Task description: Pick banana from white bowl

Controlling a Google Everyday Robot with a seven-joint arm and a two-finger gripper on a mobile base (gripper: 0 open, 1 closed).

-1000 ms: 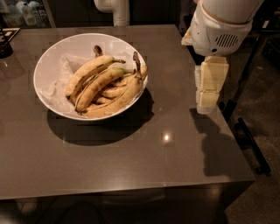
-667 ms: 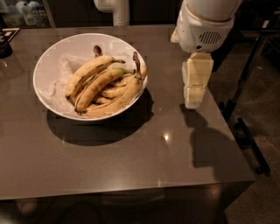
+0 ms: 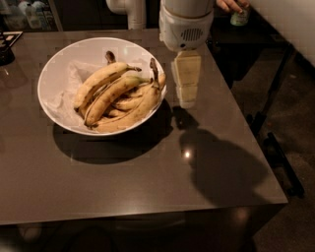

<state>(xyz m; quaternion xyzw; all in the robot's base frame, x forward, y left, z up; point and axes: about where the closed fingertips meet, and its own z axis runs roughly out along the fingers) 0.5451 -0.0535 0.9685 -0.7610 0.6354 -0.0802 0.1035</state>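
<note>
The white bowl (image 3: 59,64) sits on the left half of the dark table, lined with crumpled white paper. It holds a pile of several bananas. The banana (image 3: 112,96), long, yellow and brown-speckled, lies diagonally across the top of the pile. A paler big banana (image 3: 140,108) curves along the bowl's right rim. My gripper (image 3: 186,83), cream-coloured under a white wrist housing, hangs just right of the bowl's right rim, above the table and level with the bananas. It holds nothing.
The grey table (image 3: 147,187) ends close to the right of the gripper and along the front. A white post (image 3: 130,12) stands behind the bowl. A person's hand with a green can (image 3: 238,15) is at the far right.
My gripper has moved left, from near the table's right edge to just beside the bowl's right rim. The bowl and bananas have not moved.
</note>
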